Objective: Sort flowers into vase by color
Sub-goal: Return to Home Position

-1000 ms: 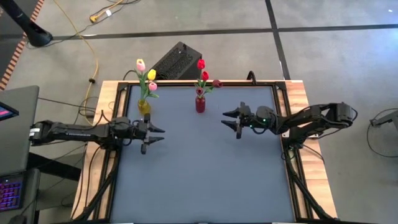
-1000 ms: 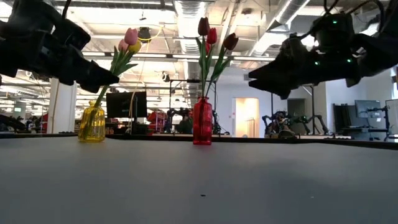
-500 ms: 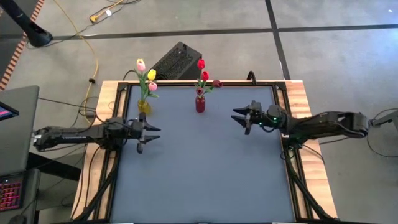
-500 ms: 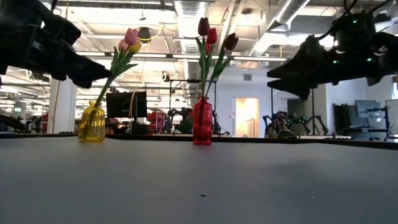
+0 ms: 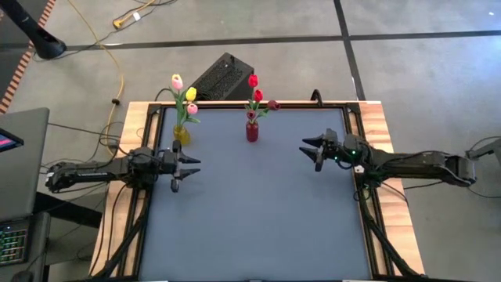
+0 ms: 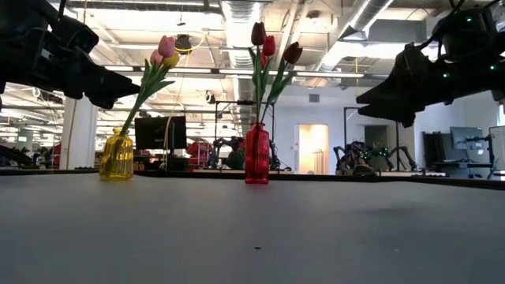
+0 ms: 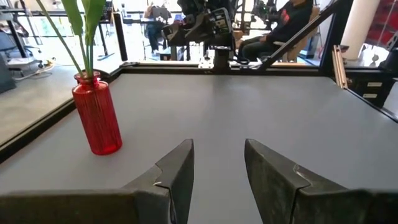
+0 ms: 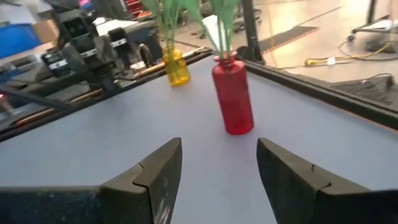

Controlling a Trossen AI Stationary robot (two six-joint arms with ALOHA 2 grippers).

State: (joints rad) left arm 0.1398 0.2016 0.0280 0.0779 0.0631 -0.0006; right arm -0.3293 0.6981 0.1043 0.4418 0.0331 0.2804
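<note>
**Base:** Where are the flowers?

**Me:** All in vases, upper middle of the high view. The pink and yellow flowers (image 5: pixel 191 94), two pink heads and one yellow, stand in the yellow vase (image 5: pixel 182 134). To its right, the red and maroon flowers (image 5: pixel 257 95) stand in the red vase (image 5: pixel 252 131). Both vases are upright near the top edge of the grey tabletop (image 5: pixel 258 219), well apart from each other.

**Base:** Claws?

**Me:** The left claw (image 5: pixel 189 172) is at the tabletop's left side, just below the yellow vase in frame. Its fingers are only partly open and hold nothing. The right claw (image 5: pixel 311 154) is to the right of the red vase and a little lower in frame, about half open and empty. In the low view I see both hanging above the surface.
</note>
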